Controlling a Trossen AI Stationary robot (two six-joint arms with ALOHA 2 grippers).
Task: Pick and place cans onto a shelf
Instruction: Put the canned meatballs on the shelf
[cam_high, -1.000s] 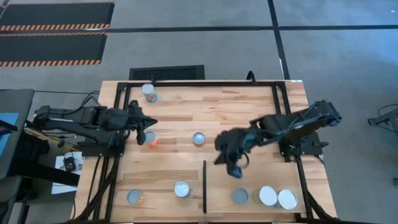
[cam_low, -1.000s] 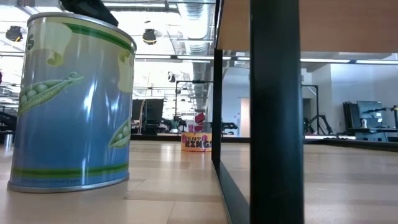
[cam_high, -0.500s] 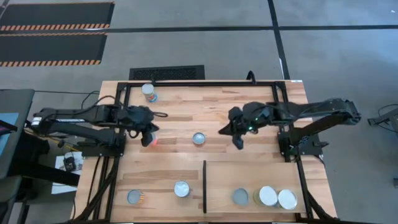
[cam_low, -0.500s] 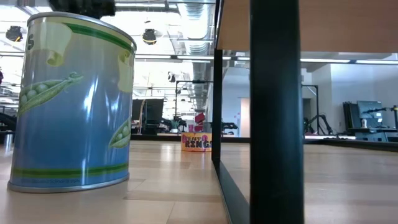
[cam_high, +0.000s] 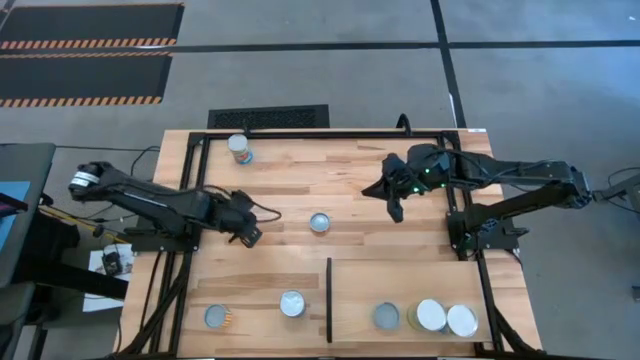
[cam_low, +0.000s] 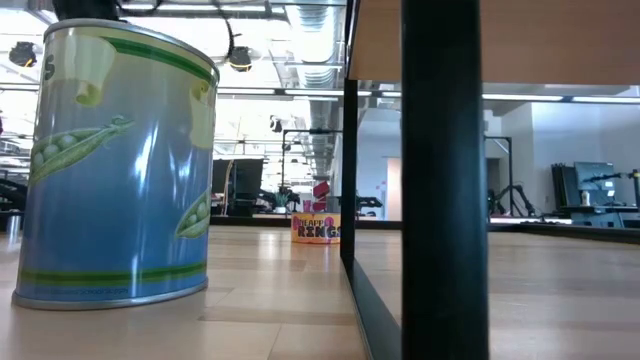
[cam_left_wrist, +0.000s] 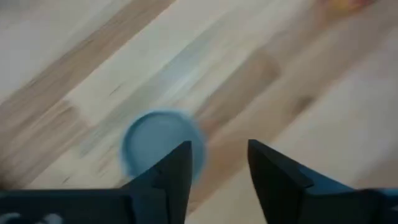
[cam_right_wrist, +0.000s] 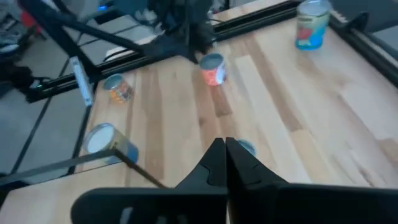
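Four cans on shelf, four on surface | rigid, smooth, slippery; take hold across the sides | left pincer parted above red-labelled can | right pincer closed, empty, aloft.

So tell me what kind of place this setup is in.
Likely a robotics lab or industrial workshop: a concrete floor with hazard-striped mats, exposed ceiling ducts, and other equipment rigs beyond the table.

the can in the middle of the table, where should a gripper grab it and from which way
Grip the middle can across its round side wall, coming straight down from above: it stands upright with its round lid facing up and bare table all around it, so both fingers can likely straddle it.
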